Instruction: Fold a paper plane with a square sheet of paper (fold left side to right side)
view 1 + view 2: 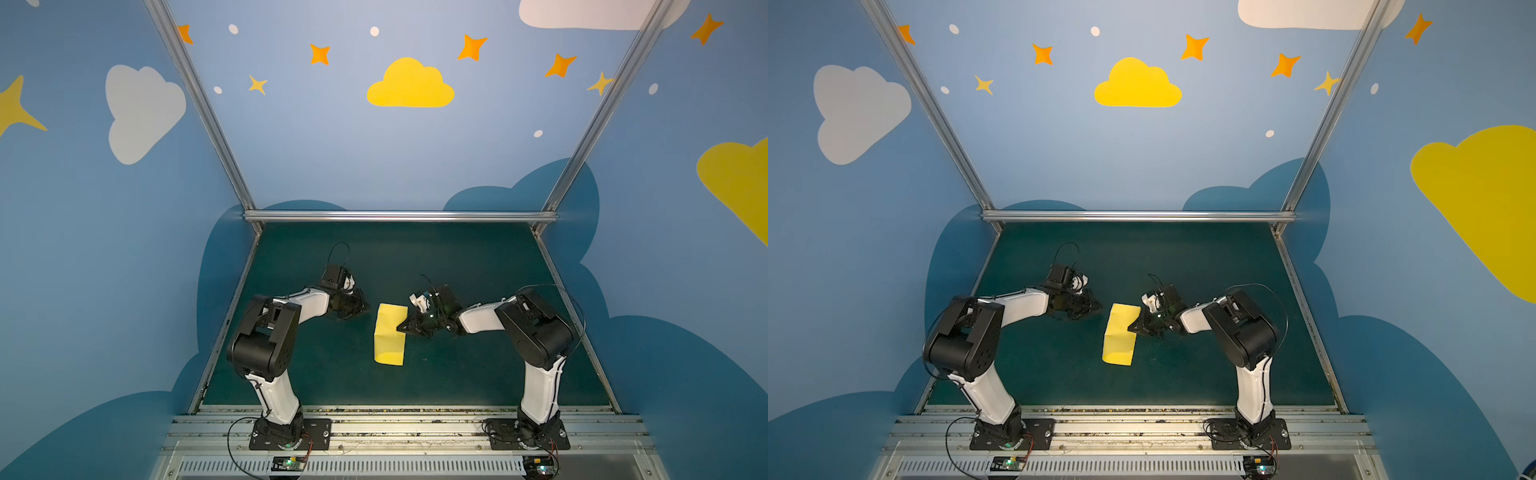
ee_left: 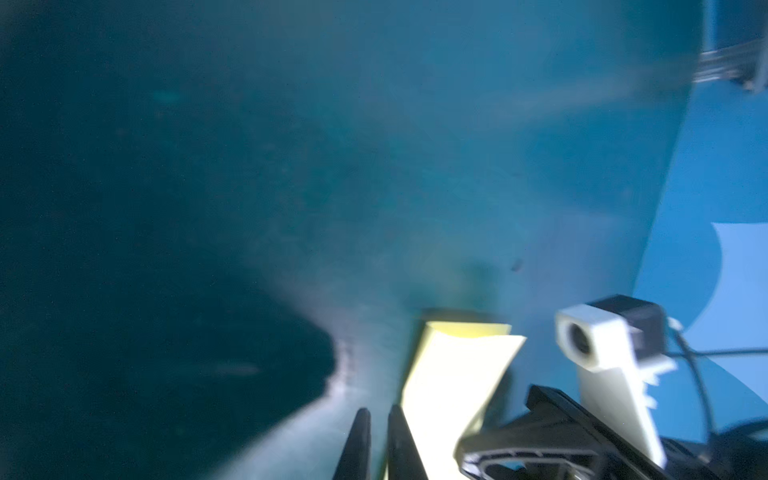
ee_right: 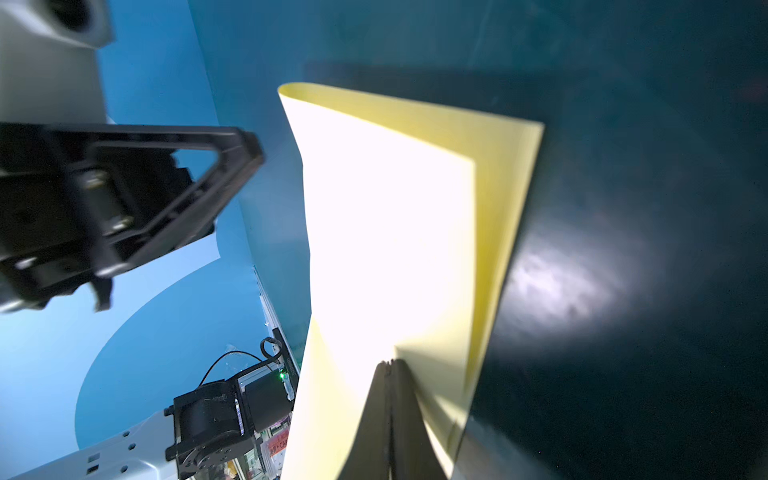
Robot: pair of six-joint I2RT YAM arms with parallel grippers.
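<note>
The left fingers (image 1: pixel 353 307) are almost closed, with only a narrow gap, and hold nothing. If they sweep to the right too low, I think they can push the square sheet of paper (image 1: pixel 390 337) instead of flattening it. The sheet lies folded in half in the middle of the bench (image 1: pixel 478 365), but the fold on its left side is rounded and not pressed. In the right wrist view the lower layer shows past the edge of the upper one (image 3: pixel 390 228). A crease made now would probably be crooked. The right fingers (image 3: pixel 376 415) are closed and hold the sheet at one place only, so it can turn around them.

The sheet lies apart from the left fingers, to their right. The right fingers rest with their tip on its right edge. I cannot tell if they pinch a layer.
</note>
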